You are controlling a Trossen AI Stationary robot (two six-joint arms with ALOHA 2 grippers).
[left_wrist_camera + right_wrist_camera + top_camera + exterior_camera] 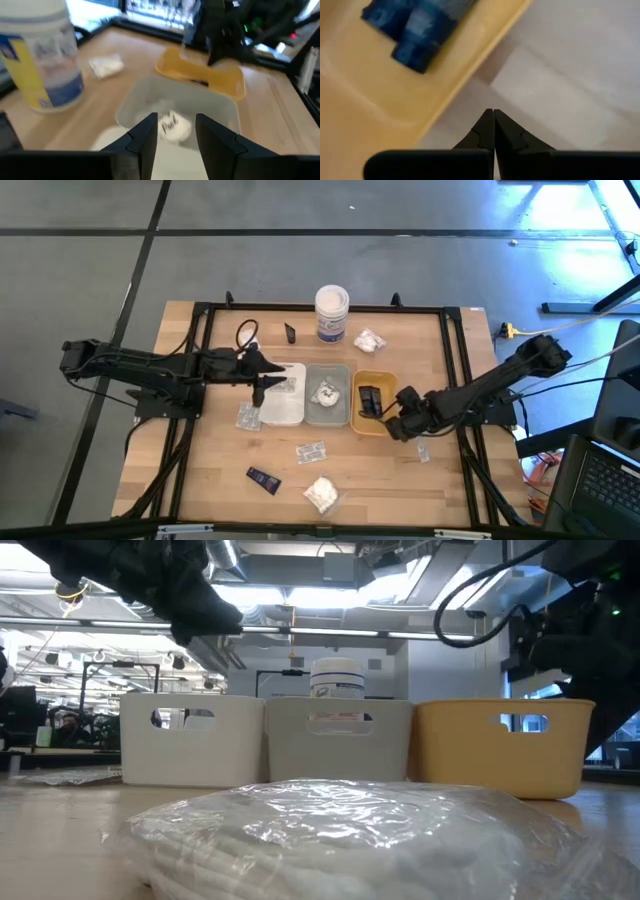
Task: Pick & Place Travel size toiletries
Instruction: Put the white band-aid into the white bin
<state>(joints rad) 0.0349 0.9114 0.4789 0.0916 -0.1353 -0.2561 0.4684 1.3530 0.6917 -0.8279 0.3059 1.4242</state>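
The left gripper (262, 383), a pair of dark fingers with a clear gap between them and nothing held, is poised above the white rectangular plastic tray (285, 408). From the left wrist view its fingers (145, 136) are seen spread over the inner edge of that tray, pointed towards the grey rectangular tray (150, 92) next to it. Such a stance suits a gripper that has nothing to carry and is free to go for another item; this is a judgement only.

The right gripper (394, 418) is held low beside the orange rectangular tray (358, 428), at its outer near corner. In the right wrist view its two fingertips are pressed together with nothing visible between them (493, 131), over bare wood just outside the tray wall. Whether it is bound for the small clear sachet (422, 451) lying near it on the wooden table (200, 470) cannot be told.

The toiletries are partly sorted. Inside the orange tray lie dark blue-black tubes (412, 27); inside the grey tray lies a white plastic-wrapped bundle (172, 126) with dark print; a silvery sachet (290, 383) rests in the white tray. Loose on the table are a flat printed sachet (247, 416) just beside the white tray, another (312, 451) in front of the trays, a small black tube (264, 478), a crinkled white wrapped bundle (321, 494) at the near edge, a second bundle (369, 339) and a small dark item (290, 332) near the tall white tub with a blue label (332, 314).
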